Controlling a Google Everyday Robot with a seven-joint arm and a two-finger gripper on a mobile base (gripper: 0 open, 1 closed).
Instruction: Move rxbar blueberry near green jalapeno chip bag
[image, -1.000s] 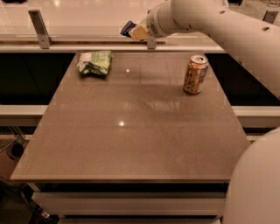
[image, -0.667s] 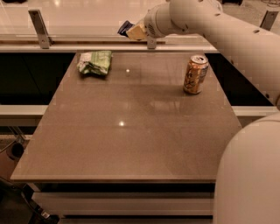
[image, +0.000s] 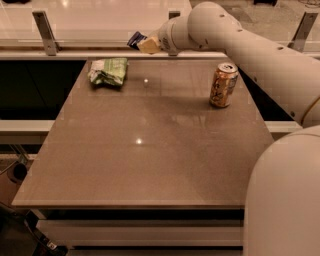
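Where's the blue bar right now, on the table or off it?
Off it. The rxbar blueberry sits clamped in the gripper, raised over the far edge of the table, right of the green jalapeno chip bag.

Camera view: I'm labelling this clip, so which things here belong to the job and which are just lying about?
Belong to the job:
rxbar blueberry, held in the gripper over the far edge of the table
green jalapeno chip bag, lying far left on the table

Just lying about:
orange can, upright on the right
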